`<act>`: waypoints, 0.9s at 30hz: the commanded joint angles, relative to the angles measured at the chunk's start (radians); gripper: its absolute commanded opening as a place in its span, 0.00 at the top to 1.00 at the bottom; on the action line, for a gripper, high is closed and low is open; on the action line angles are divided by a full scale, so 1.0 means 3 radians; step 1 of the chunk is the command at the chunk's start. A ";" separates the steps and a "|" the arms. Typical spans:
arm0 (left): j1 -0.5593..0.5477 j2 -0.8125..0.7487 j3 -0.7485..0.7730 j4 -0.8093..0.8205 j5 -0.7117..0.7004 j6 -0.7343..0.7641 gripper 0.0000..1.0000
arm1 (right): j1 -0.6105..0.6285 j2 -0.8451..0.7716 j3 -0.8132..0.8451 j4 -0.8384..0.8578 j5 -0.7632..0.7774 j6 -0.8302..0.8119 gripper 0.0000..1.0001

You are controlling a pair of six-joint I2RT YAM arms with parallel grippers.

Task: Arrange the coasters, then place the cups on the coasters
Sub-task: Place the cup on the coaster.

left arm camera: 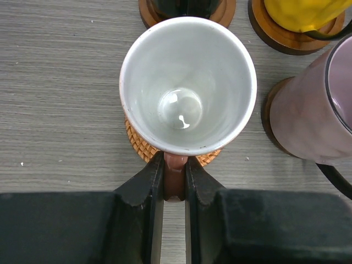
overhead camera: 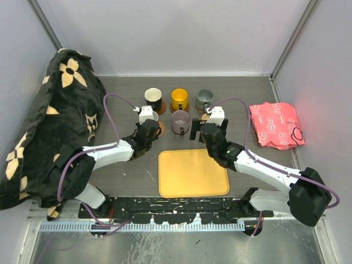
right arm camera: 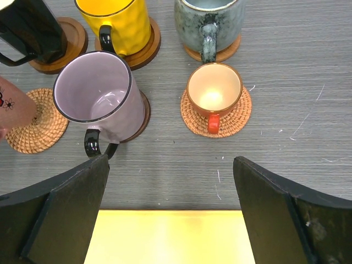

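Observation:
My left gripper (left arm camera: 175, 170) is shut on the brown handle (left arm camera: 175, 176) of the white cup (left arm camera: 188, 85), which is over a woven coaster (left arm camera: 140, 144); I cannot tell whether the cup rests on it. My right gripper (right arm camera: 170, 162) hangs open and empty above the tray's far edge. In front of it the small brown cup (right arm camera: 214, 91) sits on a woven coaster (right arm camera: 242, 113). The purple-grey cup (right arm camera: 99, 93) sits on a dark coaster (right arm camera: 144, 110). Behind them the black-and-cream cup (overhead camera: 153, 99), orange-yellow cup (overhead camera: 179, 99) and grey-green cup (overhead camera: 204, 100) each stand on a wooden coaster.
A rectangular yellow tray (overhead camera: 193, 173) lies between the arms at the near side. A black floral cloth (overhead camera: 49, 126) is heaped at the left. A red patterned cloth (overhead camera: 275, 124) lies at the right. Walls close the table at the back and sides.

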 commanded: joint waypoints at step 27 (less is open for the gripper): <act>0.0050 0.0210 0.0095 0.0124 0.0006 -0.0221 1.00 | -0.0034 -0.0002 0.0134 0.0062 -0.0006 0.0076 0.00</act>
